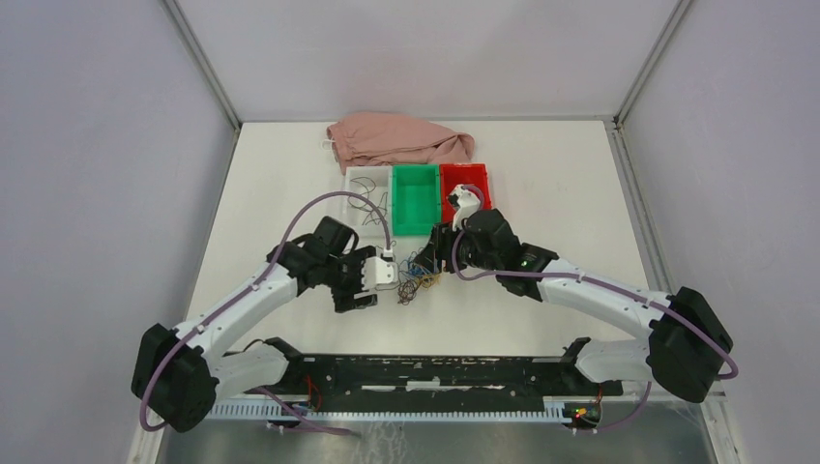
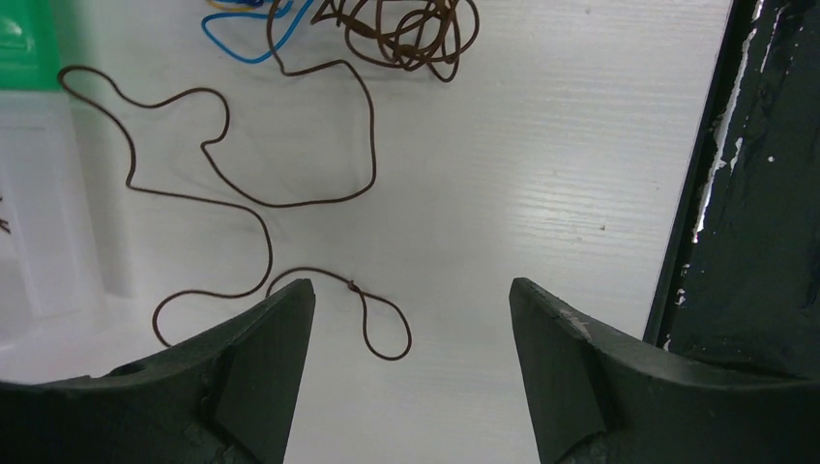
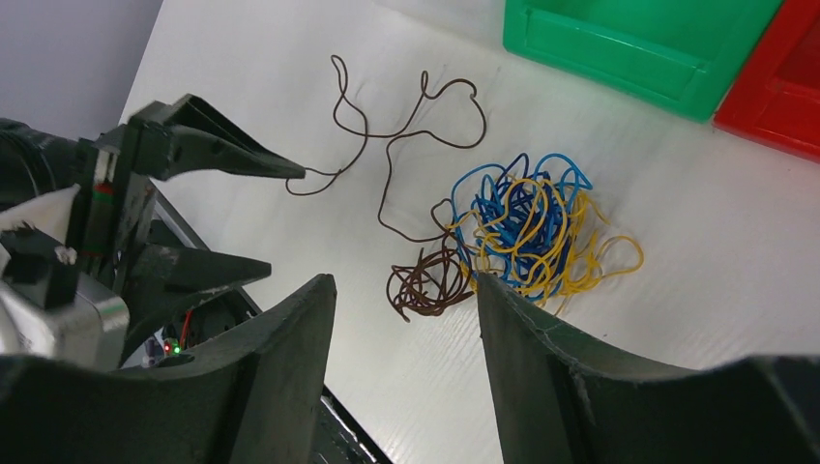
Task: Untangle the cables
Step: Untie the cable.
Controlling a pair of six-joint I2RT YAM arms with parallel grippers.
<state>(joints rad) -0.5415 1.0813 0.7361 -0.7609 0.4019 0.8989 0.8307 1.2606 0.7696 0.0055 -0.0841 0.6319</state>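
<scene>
Top view, cables (image 1: 418, 280): a small mixed bundle on the white table (image 1: 561, 208), just in front of the green bin (image 1: 416, 198).
Top view, bins: a white tray (image 1: 360, 184), the green bin and a red bin (image 1: 454, 177) stand side by side; a pink cloth (image 1: 396, 140) lies behind them.
Top view, grippers: the left gripper (image 1: 389, 283) is left of the bundle and the right gripper (image 1: 437, 256) just behind it; finger spread cannot be told here.
Left wrist, left gripper (image 2: 411, 290): fingers spread wide, gripping nothing.
Left wrist, brown strand (image 2: 372, 145): it winds loose across the table from a brown clump (image 2: 416, 34); its end loop lies in the gap, nearer the picture-left finger, unpinched.
Left wrist, blue wire (image 2: 251, 53): at the top edge beside the clump.
Right wrist, right gripper (image 3: 404, 280): fingers apart, grasping nothing; the brown clump (image 3: 425, 285) shows on the table between them.
Right wrist, blue and yellow tangle (image 3: 532, 227): touching the clump, below the green bin (image 3: 638, 48).
Right wrist, left gripper (image 3: 282, 220): jaws apart, upper tip at the brown strand's (image 3: 387, 135) end; contact cannot be told.
</scene>
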